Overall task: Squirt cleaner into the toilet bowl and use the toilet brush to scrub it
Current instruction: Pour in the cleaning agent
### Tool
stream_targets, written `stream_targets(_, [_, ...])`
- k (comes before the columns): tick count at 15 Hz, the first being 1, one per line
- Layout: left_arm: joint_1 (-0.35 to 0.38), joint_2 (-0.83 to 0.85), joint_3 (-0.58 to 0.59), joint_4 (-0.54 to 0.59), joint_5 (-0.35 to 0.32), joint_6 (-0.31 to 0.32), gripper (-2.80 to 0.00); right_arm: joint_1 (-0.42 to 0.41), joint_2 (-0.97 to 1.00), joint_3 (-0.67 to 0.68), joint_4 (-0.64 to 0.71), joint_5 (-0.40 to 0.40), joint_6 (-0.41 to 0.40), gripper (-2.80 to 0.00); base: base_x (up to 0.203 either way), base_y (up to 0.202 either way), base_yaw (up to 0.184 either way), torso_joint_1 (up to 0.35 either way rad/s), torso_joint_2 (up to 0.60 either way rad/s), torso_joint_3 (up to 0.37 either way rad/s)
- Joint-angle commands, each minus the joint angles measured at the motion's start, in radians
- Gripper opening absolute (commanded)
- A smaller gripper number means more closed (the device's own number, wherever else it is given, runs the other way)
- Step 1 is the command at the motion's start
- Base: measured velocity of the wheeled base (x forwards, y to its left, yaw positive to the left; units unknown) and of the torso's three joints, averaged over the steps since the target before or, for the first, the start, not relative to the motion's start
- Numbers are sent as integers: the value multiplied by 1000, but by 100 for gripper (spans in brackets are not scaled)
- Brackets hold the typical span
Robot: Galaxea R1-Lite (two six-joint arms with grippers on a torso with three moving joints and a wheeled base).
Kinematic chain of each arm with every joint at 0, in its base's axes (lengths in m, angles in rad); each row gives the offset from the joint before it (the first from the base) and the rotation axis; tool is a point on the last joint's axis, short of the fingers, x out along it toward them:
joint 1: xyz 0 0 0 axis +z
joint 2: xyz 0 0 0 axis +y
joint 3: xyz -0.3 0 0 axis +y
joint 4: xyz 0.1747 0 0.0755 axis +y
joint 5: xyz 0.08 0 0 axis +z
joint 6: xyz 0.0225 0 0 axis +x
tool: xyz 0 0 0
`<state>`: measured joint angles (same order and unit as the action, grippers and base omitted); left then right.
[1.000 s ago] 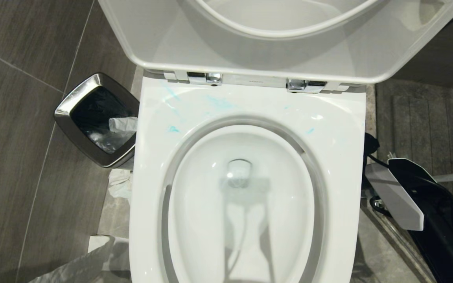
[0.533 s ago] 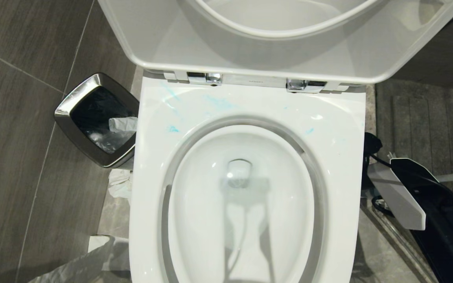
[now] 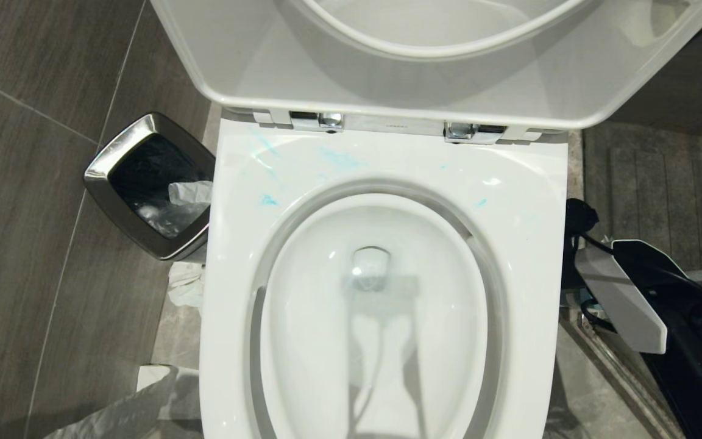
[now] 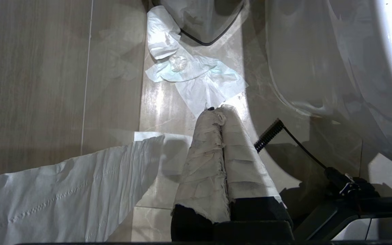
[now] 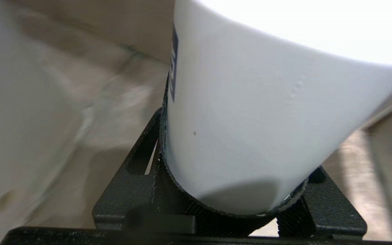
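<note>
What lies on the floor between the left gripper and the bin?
Crumpled white tissue lies there, shown in the left wrist view.

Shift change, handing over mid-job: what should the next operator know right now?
Left gripper: jaws shut, empty, pointing at the floor beside the toilet bowl.
Right gripper: jaws clamped on the white cleaner bottle, low at the bowl's right side.
Done: blue cleaner smeared on the back rim only; basin looks white.
To do: squirt into basin, then scrub. Toilet brush partly in view behind the right arm.
</note>
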<state>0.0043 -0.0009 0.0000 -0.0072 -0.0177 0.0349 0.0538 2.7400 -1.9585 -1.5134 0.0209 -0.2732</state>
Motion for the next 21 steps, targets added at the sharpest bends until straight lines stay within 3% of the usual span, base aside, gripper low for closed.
stream_targets(1, [0,1,8,0,-1,0,-280,1,-43,1,-17,-8,-1,-280,0,0,0,0,0,0])
stream_targets(12, [0,1,8,0,-1,0,-280,-18,-252,125,-17,-80,-1,-280,0,0,0,0,-3,0])
stream_targets(21, [0,1,8,0,1,0,-280,-20,-629,583,-17,-84,19,-280,0,0,0,0,0,0])
